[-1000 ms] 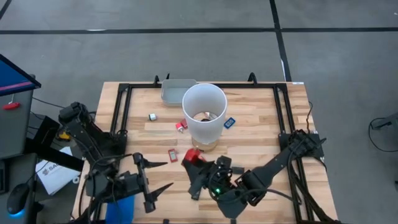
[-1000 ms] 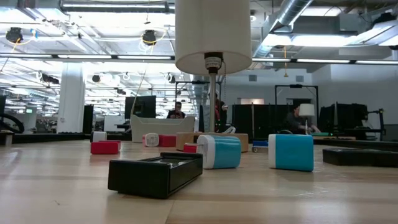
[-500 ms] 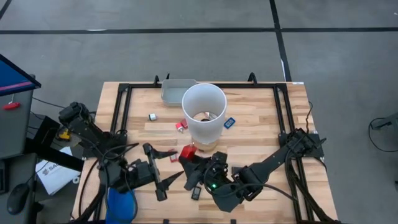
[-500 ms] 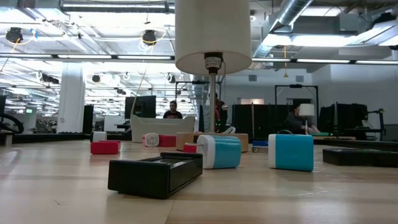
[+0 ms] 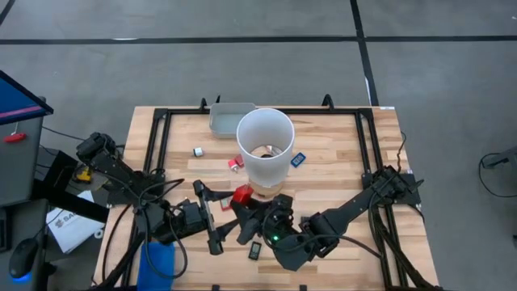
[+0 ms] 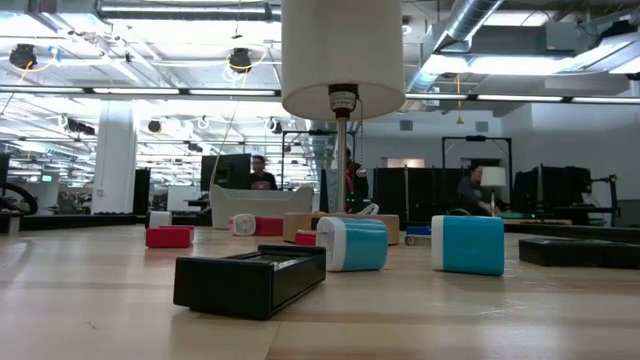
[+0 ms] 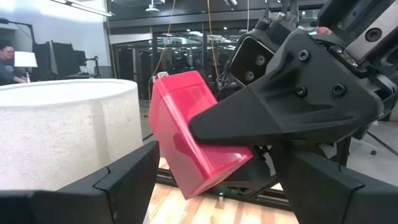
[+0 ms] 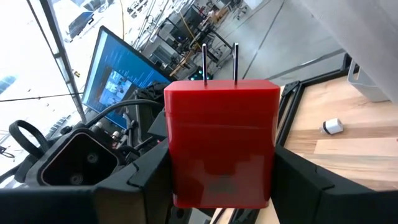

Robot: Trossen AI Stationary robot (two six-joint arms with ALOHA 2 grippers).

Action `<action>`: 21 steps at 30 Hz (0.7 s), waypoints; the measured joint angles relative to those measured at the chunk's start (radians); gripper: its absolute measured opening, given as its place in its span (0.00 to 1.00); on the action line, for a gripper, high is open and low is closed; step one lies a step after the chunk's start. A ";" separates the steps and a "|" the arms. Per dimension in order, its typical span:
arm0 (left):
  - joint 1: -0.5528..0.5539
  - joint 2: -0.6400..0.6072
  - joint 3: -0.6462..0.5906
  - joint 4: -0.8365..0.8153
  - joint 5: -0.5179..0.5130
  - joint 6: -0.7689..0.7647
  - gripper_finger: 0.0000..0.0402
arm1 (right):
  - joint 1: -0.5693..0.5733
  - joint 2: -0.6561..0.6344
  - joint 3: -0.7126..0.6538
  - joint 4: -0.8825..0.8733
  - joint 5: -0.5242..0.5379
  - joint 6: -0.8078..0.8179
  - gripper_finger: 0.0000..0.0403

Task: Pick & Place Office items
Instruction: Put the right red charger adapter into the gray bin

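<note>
Our right pincer (image 5: 245, 212) grips the red plug block (image 5: 242, 196) prongs-outward, offering it just ahead of our wide-open, empty left pincer (image 5: 212, 218) for a likely handover beside the white cylinder (image 5: 264, 148).

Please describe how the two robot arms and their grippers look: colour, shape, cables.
Both arms are black and jointed, with loose black cables along them. The left gripper has two long, thin, pointed fingers. The right gripper has blocky, angular black fingers with round screws; a small green light shows near its wrist.

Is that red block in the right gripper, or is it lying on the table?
It is held. The right gripper is shut on the red block, its two metal prongs pointing away from the wrist, and the high view shows it beside the white cylinder.
</note>
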 joint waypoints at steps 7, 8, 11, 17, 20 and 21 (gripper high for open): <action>-0.013 0.000 0.000 -0.032 0.010 0.012 0.76 | 0.000 0.000 -0.001 0.001 -0.012 0.016 0.51; -0.020 0.000 0.000 -0.038 0.008 0.013 0.76 | 0.002 0.000 -0.001 0.004 -0.015 0.016 0.51; -0.037 0.000 0.000 -0.043 0.005 0.014 0.76 | 0.007 0.000 -0.001 0.036 -0.014 0.001 0.51; -0.015 0.000 0.000 -0.042 -0.006 0.013 0.76 | 0.013 0.000 -0.001 0.059 -0.019 -0.015 0.51; -0.009 0.000 0.000 -0.041 0.002 0.008 0.76 | 0.013 0.000 -0.001 0.058 -0.018 -0.017 0.51; -0.009 0.000 0.000 -0.041 0.002 0.008 0.76 | 0.013 0.000 -0.001 0.055 -0.018 -0.019 0.51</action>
